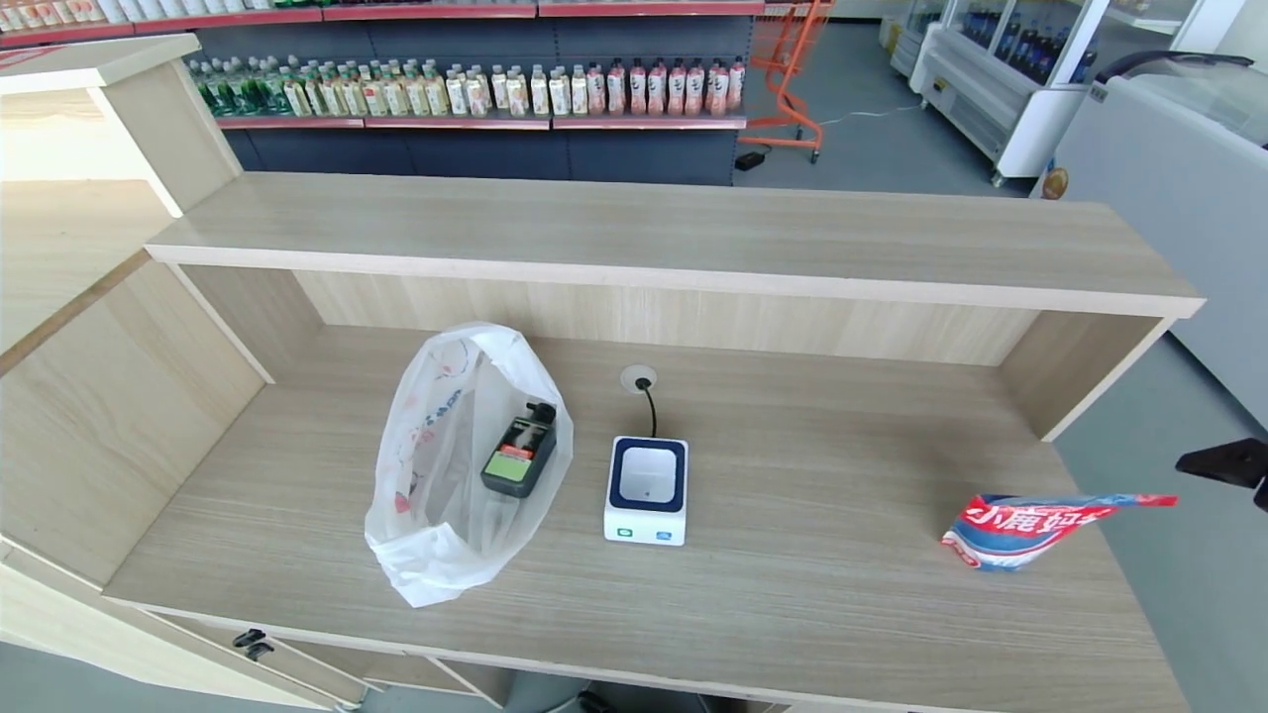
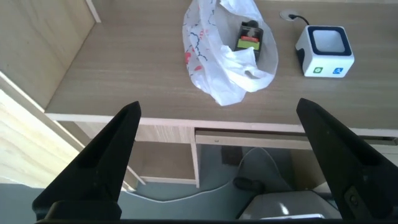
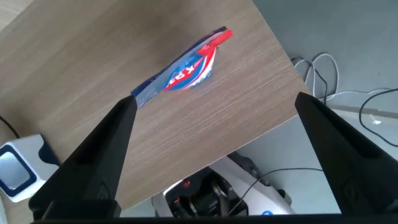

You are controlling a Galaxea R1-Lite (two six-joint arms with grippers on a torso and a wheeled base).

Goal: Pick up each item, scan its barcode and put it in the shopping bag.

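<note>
While the bench [image 1: 812, 594] carries all the goods, the head view centres on the scanner [image 1: 646, 490], a white box with a dark blue frame around its window, and a black cable [image 1: 650, 404] running from its far side to a round port in the bench top. Just beside the scanner, on the robot's left of it, stands the shopping bag [image 1: 426, 515], a thin white plastic one with red and blue print and its mouth gaping. Inside it lies a dark bottle [image 1: 520, 451] with a green and red label, leaning on the bag wall nearest the scanner. Well apart from the scanner on its other side, near the bench's right edge, lies a red, white and blue pouch [image 1: 1025, 530], its red sealed end pointing away from the scanner.

In the left wrist view, the left gripper [image 2: 217, 107] hangs released and empty, jaws spread wide, off the bench's near edge. It is well short of the scanner [image 2: 324, 50] and of the shopping bag [image 2: 214, 74] next to it.

In the right wrist view, the right gripper [image 3: 216, 102] is likewise released with nothing between its jaws. It hovers off the bench's right edge, on the other side of the pouch from the scanner [image 3: 15, 171], touching neither.
</note>
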